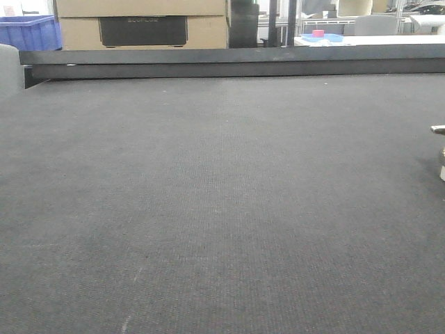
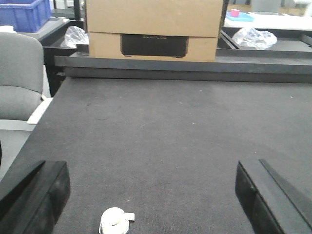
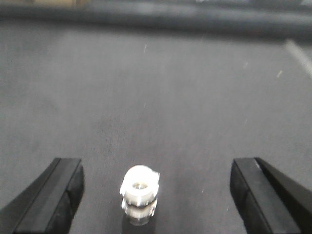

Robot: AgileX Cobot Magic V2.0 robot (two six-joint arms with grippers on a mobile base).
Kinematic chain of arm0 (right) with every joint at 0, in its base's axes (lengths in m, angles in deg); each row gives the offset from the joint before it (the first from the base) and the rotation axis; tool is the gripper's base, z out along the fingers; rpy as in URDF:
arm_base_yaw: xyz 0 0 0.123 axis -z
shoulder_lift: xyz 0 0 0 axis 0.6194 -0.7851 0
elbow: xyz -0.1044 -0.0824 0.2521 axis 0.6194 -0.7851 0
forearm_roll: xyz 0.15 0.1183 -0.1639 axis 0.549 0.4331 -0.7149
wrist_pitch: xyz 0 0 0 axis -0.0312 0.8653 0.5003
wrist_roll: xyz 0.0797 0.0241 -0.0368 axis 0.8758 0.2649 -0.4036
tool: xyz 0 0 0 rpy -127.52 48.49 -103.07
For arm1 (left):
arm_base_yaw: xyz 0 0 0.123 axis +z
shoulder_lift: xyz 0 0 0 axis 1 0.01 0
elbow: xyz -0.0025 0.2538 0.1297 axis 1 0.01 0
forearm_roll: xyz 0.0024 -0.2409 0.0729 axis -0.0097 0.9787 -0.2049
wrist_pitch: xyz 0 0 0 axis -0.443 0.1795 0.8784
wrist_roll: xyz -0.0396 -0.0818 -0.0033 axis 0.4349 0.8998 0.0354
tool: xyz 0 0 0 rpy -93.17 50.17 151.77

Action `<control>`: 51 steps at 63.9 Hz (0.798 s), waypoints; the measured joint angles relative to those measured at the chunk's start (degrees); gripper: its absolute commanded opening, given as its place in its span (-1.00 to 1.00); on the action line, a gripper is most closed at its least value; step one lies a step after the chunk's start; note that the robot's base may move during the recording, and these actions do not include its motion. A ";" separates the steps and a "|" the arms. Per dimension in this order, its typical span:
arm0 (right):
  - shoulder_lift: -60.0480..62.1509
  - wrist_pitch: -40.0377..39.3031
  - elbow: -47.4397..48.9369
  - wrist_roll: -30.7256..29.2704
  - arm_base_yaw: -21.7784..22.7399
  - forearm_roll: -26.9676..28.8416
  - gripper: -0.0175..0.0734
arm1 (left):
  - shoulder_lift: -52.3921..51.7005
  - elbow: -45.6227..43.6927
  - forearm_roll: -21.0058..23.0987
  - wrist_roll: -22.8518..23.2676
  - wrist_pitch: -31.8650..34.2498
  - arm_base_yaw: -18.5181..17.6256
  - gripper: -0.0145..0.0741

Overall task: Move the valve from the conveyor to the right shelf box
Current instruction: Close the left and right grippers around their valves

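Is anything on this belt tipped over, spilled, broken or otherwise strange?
Nothing stands out. The valve appears to stand upright on the conveyor, apart from the open jaws of the right gripper, though that view is blurred. No spill or damage shows.

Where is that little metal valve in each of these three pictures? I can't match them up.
Exterior front-facing view: the valve is cut off by the right edge, about halfway down.
Left wrist view: a small white piece sits at the bottom edge, left of centre. I cannot tell if it is the same valve.
Right wrist view: the valve stands at bottom centre.
Shared landmark: the black rail on the conveyor far edge, near the top of each view.
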 measured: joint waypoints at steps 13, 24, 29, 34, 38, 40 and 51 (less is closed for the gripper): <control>-17.21 15.20 14.06 -0.77 -1.17 0.00 0.63 | 0.00 0.01 0.00 0.00 0.00 -0.09 0.68; -26.19 19.02 16.91 -0.77 -1.17 0.00 0.63 | 0.00 0.01 0.02 0.00 -0.32 -0.09 0.68; -29.70 19.70 17.03 -0.77 -1.17 0.00 0.63 | 0.00 0.01 0.02 0.00 -0.32 -0.09 0.68; -32.51 20.05 17.03 -0.77 -1.17 0.00 0.63 | 0.00 0.01 0.02 0.00 -0.32 -0.09 0.68; -35.04 20.16 17.03 -0.77 -1.17 0.00 0.63 | 0.00 -0.03 0.02 0.00 -0.51 -0.09 0.68; -36.17 20.25 17.05 -0.90 -1.17 0.00 0.63 | 0.00 -0.03 0.13 0.00 -0.79 -0.09 0.68; -42.52 19.41 17.15 -0.90 -0.68 0.00 0.63 | 0.00 -0.03 0.13 0.00 -1.31 -0.09 0.68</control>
